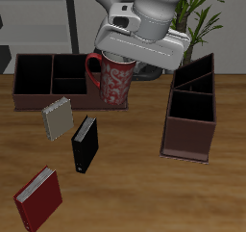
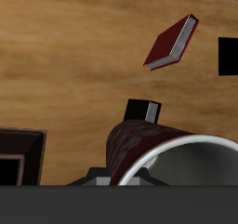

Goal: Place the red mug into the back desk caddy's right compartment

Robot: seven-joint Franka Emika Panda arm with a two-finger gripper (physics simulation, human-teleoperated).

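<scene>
While the pincer (image 1: pixel 123 55) clamps the red mug (image 1: pixel 112 79), both views show its rim (grey inside).

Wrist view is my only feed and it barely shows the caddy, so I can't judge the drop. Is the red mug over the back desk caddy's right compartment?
Observer: No. The red mug hangs tilted in front of the right compartment of the back desk caddy.
Operator: Are the other cells free?
Observer: The far end cell and the small middle cells look empty.
Operator: Anything close that I might hit?
Observer: A pale book stands just in front of the caddy, clear of the mug.
</scene>
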